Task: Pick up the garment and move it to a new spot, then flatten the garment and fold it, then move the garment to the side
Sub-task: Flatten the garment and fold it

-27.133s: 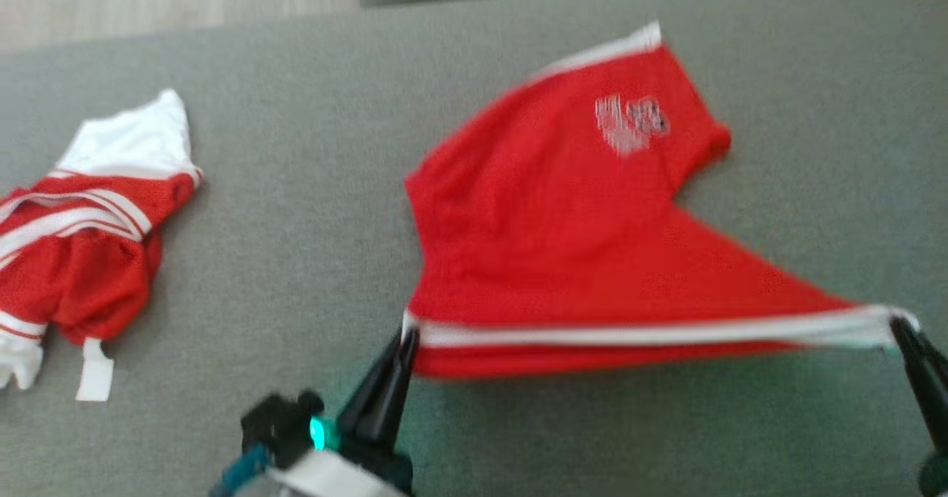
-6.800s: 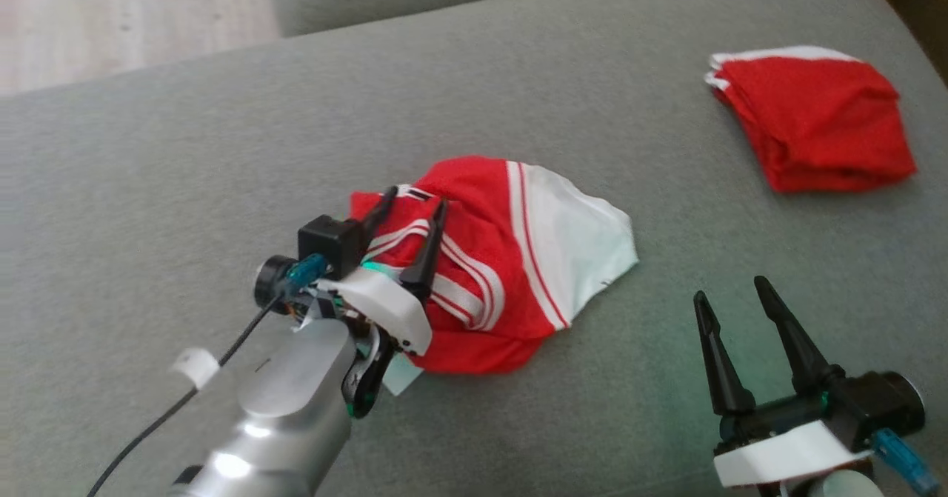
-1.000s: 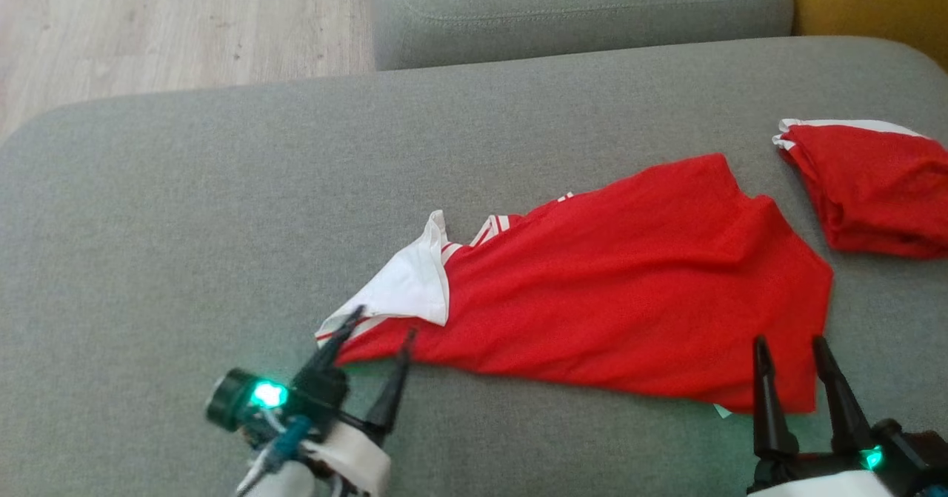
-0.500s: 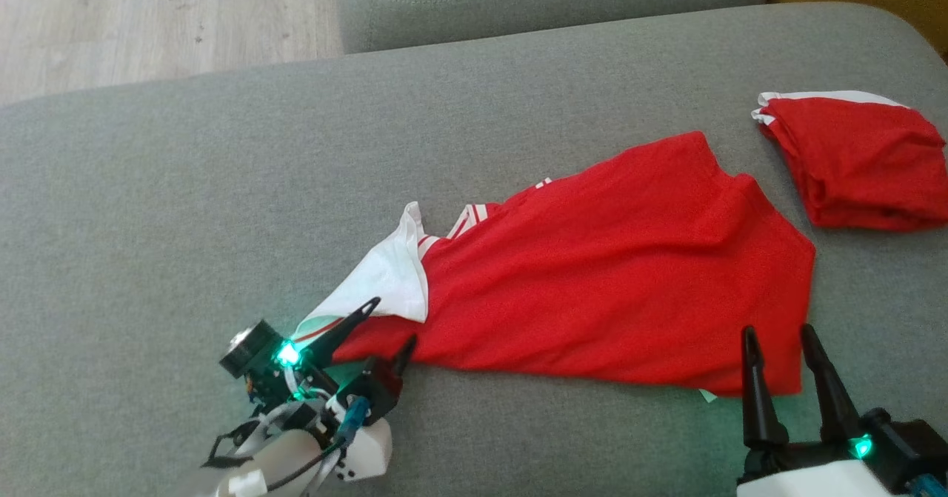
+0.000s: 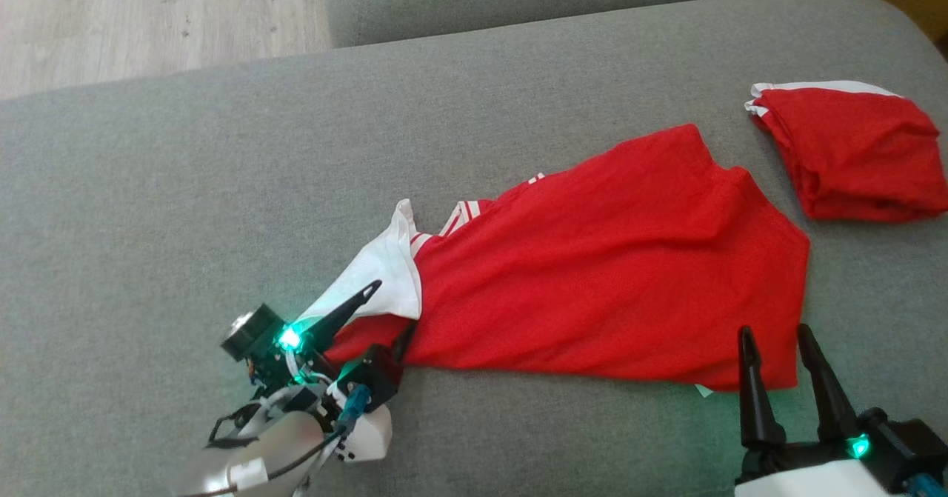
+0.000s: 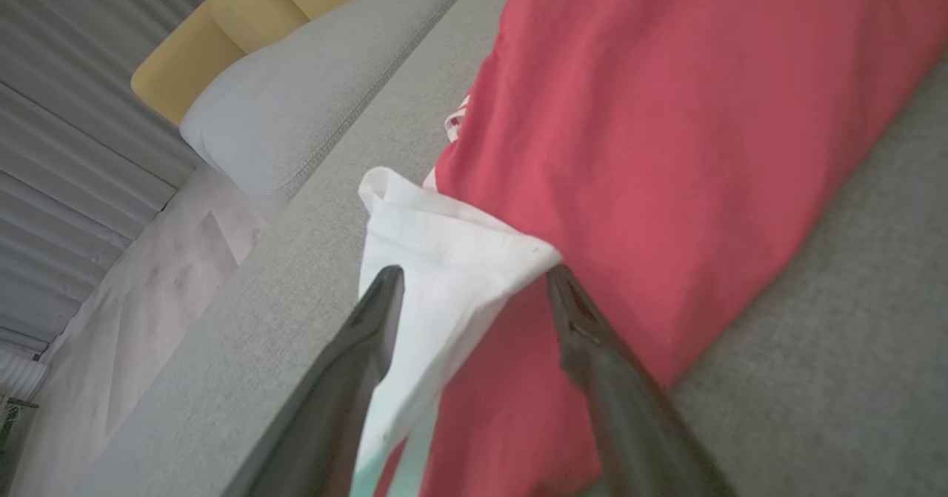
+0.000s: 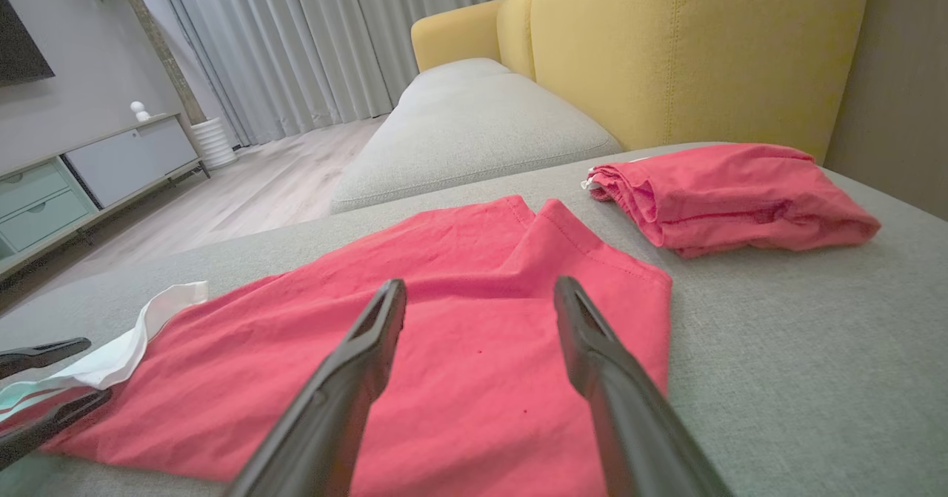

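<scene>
Moved to mid-sofa by the look of the shirt, sprawled long but far from flat (white sleeve flipped over the red). Straddling that sleeve with the left gripper, jaws wide, nothing pinched. Hovering at the shirt's other end with the right gripper, likewise spread and empty. Flattening seemingly in hand; folding and setting aside by the folded one yet to do.
</scene>
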Controlling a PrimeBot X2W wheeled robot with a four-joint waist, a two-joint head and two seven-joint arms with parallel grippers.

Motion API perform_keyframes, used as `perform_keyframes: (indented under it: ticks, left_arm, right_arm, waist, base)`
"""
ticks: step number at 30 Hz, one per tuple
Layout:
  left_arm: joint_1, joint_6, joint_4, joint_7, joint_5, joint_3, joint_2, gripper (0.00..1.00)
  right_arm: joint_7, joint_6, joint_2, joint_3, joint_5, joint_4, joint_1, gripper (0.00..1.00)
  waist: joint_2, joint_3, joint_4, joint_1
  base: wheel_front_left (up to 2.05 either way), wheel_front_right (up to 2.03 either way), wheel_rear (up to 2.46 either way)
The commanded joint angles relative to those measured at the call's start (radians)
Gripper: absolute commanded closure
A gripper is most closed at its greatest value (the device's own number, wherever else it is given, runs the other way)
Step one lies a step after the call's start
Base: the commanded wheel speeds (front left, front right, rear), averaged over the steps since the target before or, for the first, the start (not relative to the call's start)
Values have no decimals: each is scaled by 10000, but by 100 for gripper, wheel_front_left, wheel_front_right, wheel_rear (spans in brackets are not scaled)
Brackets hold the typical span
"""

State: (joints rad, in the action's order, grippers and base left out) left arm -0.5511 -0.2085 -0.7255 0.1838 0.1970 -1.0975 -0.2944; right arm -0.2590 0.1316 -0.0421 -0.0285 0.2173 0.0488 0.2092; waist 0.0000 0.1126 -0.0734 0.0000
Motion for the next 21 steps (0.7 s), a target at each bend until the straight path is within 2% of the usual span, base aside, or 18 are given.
perform_keyframes:
  ticks: [1,17,18,19,20,21]
  left_arm:
    - [-567,-88,27,186,42,331,-114,0]
    - [-857,41,-170,654,135,239,109,0]
    - [-863,46,-174,665,136,227,108,46]
    - [-866,49,-177,675,139,217,108,71]
    - [-873,77,-188,683,130,187,105,100]
    - [-874,127,-224,683,145,160,108,100]
  right_arm:
    - [-28,-9,-86,-241,-49,-268,-420,0]
    - [-28,-9,-83,-237,-1,-167,-574,0]
    - [-28,-9,-83,-243,7,-156,-579,0]
    - [-28,-9,-83,-252,8,-140,-581,0]
    - [-28,-9,-83,-264,6,-124,-584,0]
    - [-28,-9,-83,-273,7,-109,-590,0]
  waist:
    - [0,44,10,0]
    - [0,257,7,0]
    - [0,258,3,0]
    - [0,255,-1,0]
    - [0,258,-6,0]
    - [0,260,-9,0]
  base:
    - [0,0,0]
    - [0,0,0]
    - [0,0,0]
    - [0,0,0]
    - [0,0,0]
    - [0,0,0]
